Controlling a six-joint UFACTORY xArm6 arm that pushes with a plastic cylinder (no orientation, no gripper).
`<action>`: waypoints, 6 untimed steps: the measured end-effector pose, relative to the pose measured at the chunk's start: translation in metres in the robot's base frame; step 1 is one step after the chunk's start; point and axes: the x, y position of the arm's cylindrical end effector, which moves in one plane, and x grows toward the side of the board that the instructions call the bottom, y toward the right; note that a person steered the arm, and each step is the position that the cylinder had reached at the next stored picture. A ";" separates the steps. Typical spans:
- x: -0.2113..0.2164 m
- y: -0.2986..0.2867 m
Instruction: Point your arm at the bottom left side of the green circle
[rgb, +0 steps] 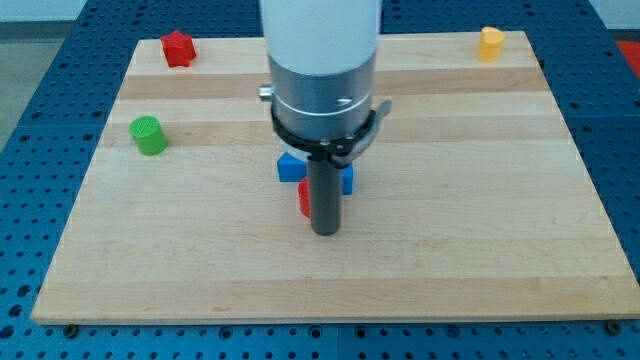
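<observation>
Because the rig carries no gripper, nothing opens, closes or holds; contact is by my tip (324, 231) only, resting on the counter (480, 260) near centre. The green circle (149, 135) sits well apart, toward the view's left and slightly up from my tip, approx. at the counter's left edge. Just behind my tip lie a blue block (291, 167) and a red block (304, 198), partly hidden, shapes unclear. Est.: approach not yet started; target pt is below-left of the circle, so a path w/o block contact seems available.
</observation>
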 end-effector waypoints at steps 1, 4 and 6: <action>-0.007 -0.019; -0.002 -0.044; -0.014 -0.201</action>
